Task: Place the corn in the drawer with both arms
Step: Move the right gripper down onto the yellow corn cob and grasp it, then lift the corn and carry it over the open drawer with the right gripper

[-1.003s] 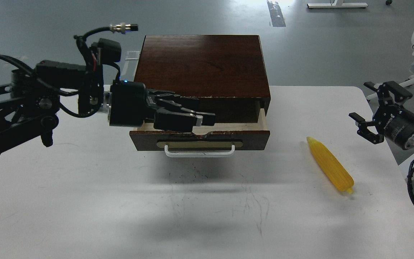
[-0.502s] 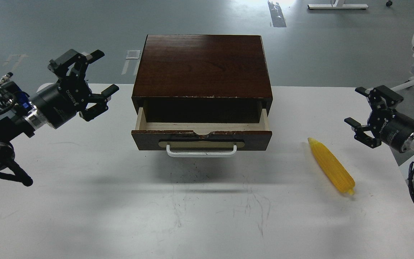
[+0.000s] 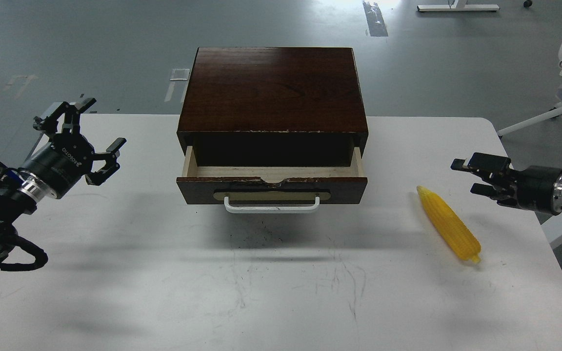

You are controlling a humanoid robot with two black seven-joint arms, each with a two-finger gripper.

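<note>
Corn [image 3: 448, 223] (yellow, tapered) lies untouched; left gripper [image 3: 85, 135] and right gripper [image 3: 466, 176] spread.

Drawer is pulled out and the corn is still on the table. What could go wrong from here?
1. The drawer shows only a narrow strip of pale interior; the long corn may catch on the cabinet edge going in.
2. The corn lies diagonally and is tapered, so it could roll or slip as the right gripper closes.
3. The left gripper is away from the white handle, so nothing steadies the drawer.
</note>
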